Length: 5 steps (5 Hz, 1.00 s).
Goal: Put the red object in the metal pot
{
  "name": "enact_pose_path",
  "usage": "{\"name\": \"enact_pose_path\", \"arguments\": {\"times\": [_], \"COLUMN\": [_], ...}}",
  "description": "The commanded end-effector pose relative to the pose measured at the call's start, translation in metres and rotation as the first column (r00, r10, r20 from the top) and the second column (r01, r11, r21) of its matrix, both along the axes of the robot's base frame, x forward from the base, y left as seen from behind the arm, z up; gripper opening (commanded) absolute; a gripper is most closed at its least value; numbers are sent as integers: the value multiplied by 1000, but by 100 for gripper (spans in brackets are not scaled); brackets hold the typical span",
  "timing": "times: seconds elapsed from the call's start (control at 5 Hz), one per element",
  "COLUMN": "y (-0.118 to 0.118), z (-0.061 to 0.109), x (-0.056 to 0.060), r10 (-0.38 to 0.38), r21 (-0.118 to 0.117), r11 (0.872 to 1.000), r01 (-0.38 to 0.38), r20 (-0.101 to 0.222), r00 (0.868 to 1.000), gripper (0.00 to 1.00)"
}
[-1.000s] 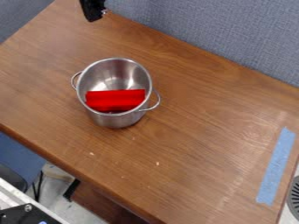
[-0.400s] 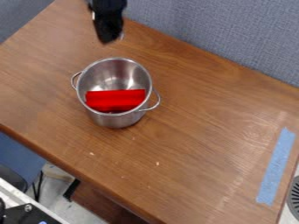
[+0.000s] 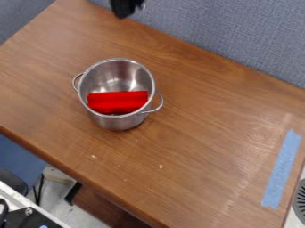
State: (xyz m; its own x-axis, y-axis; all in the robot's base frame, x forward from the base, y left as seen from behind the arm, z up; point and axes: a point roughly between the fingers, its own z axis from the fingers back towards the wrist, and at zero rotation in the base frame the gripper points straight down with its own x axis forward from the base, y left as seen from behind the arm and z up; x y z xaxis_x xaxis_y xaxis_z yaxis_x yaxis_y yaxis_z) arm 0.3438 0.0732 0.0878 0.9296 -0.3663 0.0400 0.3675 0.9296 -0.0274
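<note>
With the red object [image 3: 118,101] already lying inside the metal pot [image 3: 117,93], the clenched, empty gripper [image 3: 125,7] has retreated to the top edge (barely in view) — task looks finished.

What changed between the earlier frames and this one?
Only the gripper moved: it dipped lower into view over the table's far edge, then shifted right and pulled up, now mostly out of frame. It grasped and released nothing. The red object stayed inside the metal pot, unmoved.
</note>
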Motion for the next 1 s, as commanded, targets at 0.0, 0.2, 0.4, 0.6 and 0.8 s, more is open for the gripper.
{"name": "enact_pose_path", "arguments": {"times": [0.0, 0.2, 0.4, 0.6, 0.8], "y": [12, 7, -7, -23, -19], "z": [-1, -24, -14, -17, -24], "x": [-14, -25, -33, -40, -37], "r10": [-67, -108, -19, 66, -9], "r21": [14, 16, 25, 19, 14], "r11": [998, 994, 1000, 997, 1000], "r01": [66, 107, 16, -68, 9], "r20": [88, 97, 94, 81, 64], "r00": [994, 989, 995, 995, 998], "gripper": [100, 0, 100, 100, 100]}}
